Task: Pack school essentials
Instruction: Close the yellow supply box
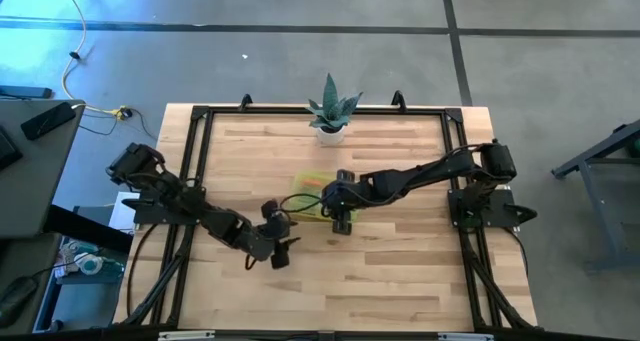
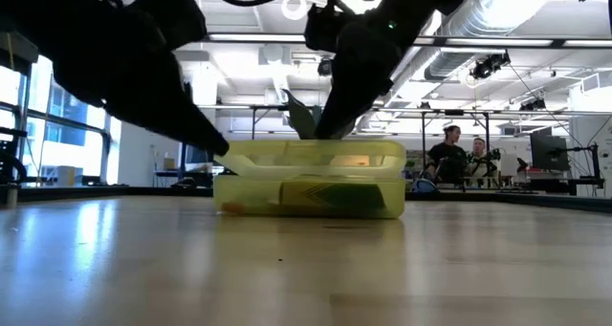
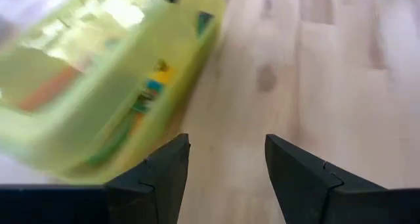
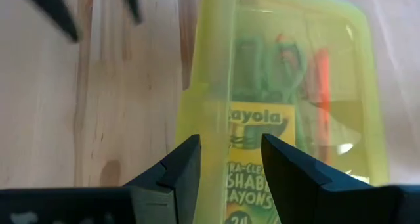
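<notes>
School essentials: packed inside a translucent yellow-green case (image 1: 312, 197) lying flat at the middle of the counter (image 1: 400, 281).
High view: the case sits just near of the potted plant (image 1: 331, 109); the right claw (image 1: 343, 213) hangs over its right end, the left claw (image 1: 283, 247) is near-left of it and apart from it.
Low view: a shallow case with a lid resting on top; the crayon box (image 2: 320, 196) shows through the wall. The right arm comes down onto the lid, the left arm sits beside the left end. People sit in the room behind.
Left wrist view: left claw (image 3: 226, 161) released, nothing between its fingers; the case corner (image 3: 98, 86) is just ahead, colours inside blurred.
Right wrist view: right claw (image 4: 231, 159) spread open directly above the lid; the crayon box (image 4: 252, 155), green-handled scissors (image 4: 252, 63) and an orange pen (image 4: 321, 76) show beneath.
Handling: likely light, stiff, thin plastic with a slick, slightly flexing lid. Pressing the lid down near its edges, or pinching across a short end wall, looks safest.
</notes>
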